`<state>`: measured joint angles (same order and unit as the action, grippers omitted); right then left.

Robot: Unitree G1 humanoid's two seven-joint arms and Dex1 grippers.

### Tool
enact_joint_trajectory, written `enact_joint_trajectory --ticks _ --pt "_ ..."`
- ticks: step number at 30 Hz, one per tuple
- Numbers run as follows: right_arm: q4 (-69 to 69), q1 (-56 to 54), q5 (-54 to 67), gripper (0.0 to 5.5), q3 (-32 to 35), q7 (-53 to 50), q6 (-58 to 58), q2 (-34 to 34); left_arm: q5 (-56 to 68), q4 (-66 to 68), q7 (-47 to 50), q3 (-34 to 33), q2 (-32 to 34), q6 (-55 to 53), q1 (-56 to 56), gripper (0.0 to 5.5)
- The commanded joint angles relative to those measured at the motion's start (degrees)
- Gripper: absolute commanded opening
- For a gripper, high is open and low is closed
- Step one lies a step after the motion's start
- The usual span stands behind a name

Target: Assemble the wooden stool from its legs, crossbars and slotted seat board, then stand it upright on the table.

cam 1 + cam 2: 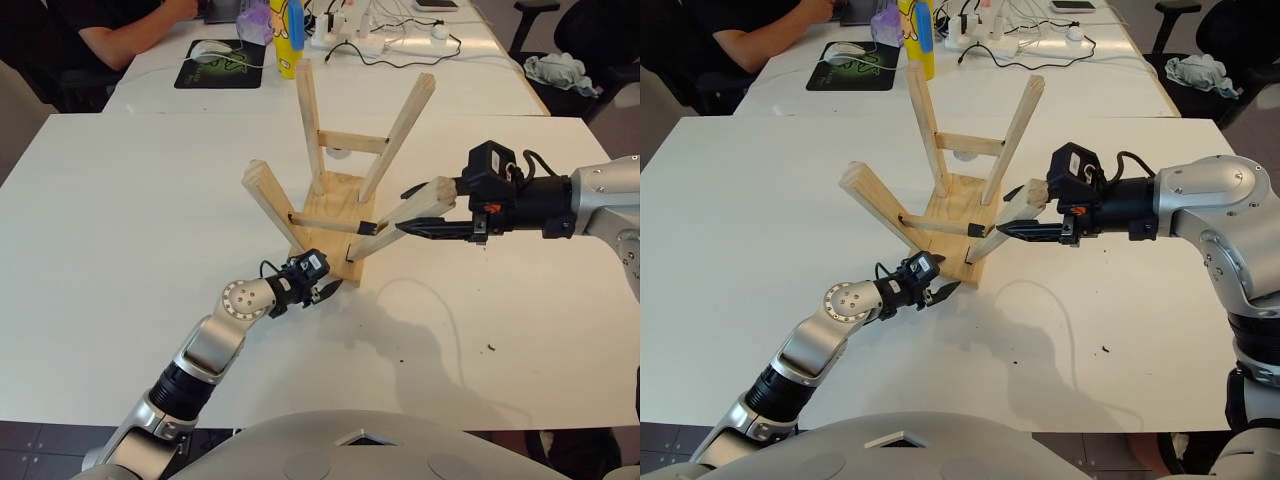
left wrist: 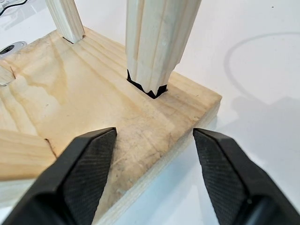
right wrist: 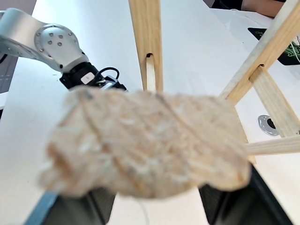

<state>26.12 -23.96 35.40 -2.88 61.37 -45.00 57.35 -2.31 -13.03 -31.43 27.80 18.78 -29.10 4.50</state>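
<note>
stool (image 1: 335,203) upside down, legs (image 1: 309,120) pointing up, right pincer (image 1: 405,212) clamping one leg (image 1: 383,234), left pincer (image 1: 328,289) wide

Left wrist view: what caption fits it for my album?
Open left end effector at the seat board corner, near a leg.

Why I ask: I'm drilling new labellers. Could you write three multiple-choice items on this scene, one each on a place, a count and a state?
1. Where is the seat board? A on the table, legs up; B in the air; C on a chair.
2. How many legs rise from it? A two; B three; C four.
3. How is the left gripper? A open; B shut on a leg; C shut on a crossbar.

Key: 1 A, the board lies on the white tabletop. 2 C, four legs stand in its slots. 3 A, its jaws stand apart at the board's corner.
</note>
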Motion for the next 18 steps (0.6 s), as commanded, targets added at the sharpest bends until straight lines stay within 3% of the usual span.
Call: enact_joint_trajectory --ticks 1,18 --pt "0.99 5.05 -1.04 2.05 -5.55 0.71 -2.84 0.24 -0.37 3.73 -1.5 2.48 0.16 -2.17 -1.32 3.03" --pt "-7.49 -2.43 -3.51 2.05 -13.67 -0.84 -7.29 -5.28 -0.78 5.42 -1.31 2.78 -1.02 -0.84 -0.92 3.03"
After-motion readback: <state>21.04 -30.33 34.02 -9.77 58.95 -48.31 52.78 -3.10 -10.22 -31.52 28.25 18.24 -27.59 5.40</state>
